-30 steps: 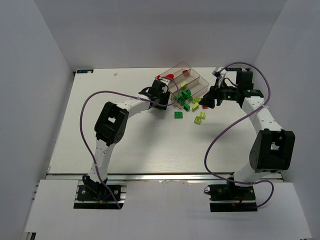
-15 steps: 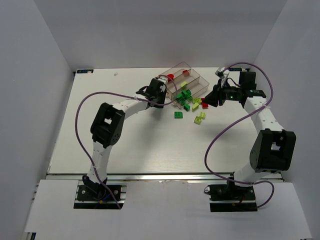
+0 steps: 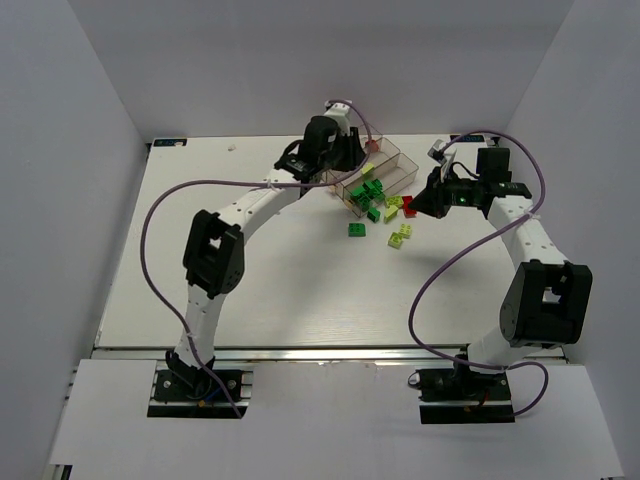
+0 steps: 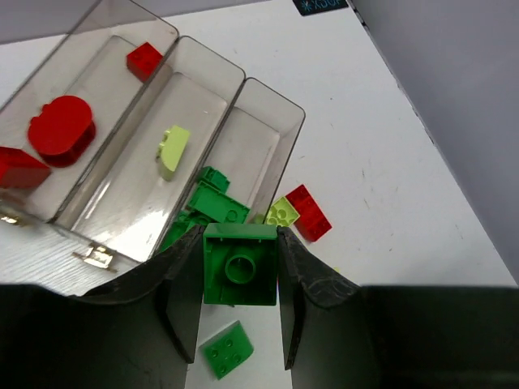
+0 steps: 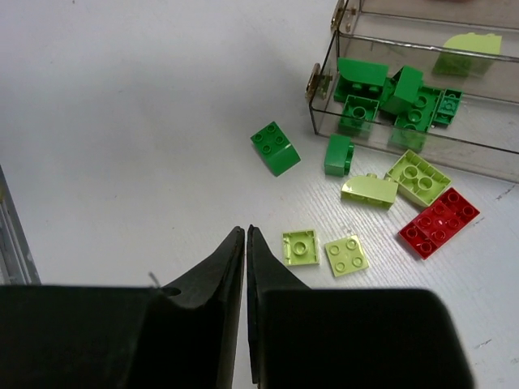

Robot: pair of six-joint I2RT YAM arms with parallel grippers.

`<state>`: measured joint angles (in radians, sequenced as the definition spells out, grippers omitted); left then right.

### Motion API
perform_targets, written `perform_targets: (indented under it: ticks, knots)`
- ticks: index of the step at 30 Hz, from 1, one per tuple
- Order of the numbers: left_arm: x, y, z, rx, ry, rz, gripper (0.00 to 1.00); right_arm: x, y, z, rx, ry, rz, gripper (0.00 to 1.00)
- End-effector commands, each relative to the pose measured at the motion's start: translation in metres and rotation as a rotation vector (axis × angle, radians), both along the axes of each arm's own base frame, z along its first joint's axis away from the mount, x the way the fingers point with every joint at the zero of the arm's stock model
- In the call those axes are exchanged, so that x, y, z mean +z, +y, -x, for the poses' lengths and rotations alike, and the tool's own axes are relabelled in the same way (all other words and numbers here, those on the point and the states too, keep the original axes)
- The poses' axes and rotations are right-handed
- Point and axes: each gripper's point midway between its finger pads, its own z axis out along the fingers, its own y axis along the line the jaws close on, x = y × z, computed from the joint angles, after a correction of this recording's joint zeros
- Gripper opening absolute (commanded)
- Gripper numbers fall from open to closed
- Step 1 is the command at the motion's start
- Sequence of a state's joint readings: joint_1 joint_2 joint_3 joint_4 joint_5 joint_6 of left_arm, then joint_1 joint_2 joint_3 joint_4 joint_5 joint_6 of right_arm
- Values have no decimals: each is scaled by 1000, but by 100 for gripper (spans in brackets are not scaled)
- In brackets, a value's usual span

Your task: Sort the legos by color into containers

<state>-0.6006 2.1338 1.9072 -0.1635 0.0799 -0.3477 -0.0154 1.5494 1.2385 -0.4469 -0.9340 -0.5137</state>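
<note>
My left gripper (image 4: 240, 271) is shut on a dark green lego (image 4: 240, 263), held underside up above the table by the near end of the containers (image 4: 243, 74). In the top view it (image 3: 335, 148) hangs over the tray's left end (image 3: 400, 160). Red legos (image 4: 61, 130) lie in one outer compartment, a lime one (image 4: 173, 148) in the middle, green ones (image 4: 215, 203) in the other outer compartment. My right gripper (image 5: 246, 235) is shut on nothing, above the table by the red brick.
Loose on the table by the tray's open end lie a green brick (image 5: 275, 147), a smaller green one (image 5: 338, 154), lime pieces (image 5: 370, 190) and a red brick (image 5: 439, 222). White walls ring the table.
My left gripper shut on the green lego and rose away from the table toward the tray's far left. My right gripper closed with nothing in it and drew slightly right.
</note>
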Motion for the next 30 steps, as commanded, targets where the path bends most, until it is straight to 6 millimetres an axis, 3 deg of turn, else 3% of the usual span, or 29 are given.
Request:
perform_targets:
  ticks: [1,4,10,14,18,20,25,27,28,29,30]
  knots:
    - [-16,-25,-6,-30,48,33,18,10,-1,6,5,-43,7,10]
    - [-16,-34,-14,-25,39,45,22,6,-1,8,3,-35,11,13]
    - [-49,-42,-22,-15,67,9,30,0,-1,5,-4,-23,6,23]
    - [-59,-43,-24,-3,74,-7,42,-1,-1,3,-8,-15,2,24]
    - [-65,-46,-20,5,71,-37,69,-6,-2,4,-11,-7,8,27]
    - [-66,-48,-18,3,70,-43,74,-8,-2,5,-12,-3,11,30]
    - [-44,-52,-18,4,41,-29,79,-13,-4,8,-3,-4,33,36]
    - [-21,-44,-20,42,10,-18,78,-16,-5,10,1,4,45,38]
    - [-18,-40,-19,56,12,-25,76,-16,-6,8,6,-1,51,38]
    - [7,-34,-15,66,-15,-8,68,-17,-6,8,9,0,54,38]
    - [14,-28,-11,75,-18,-7,60,-18,-7,7,6,10,61,38]
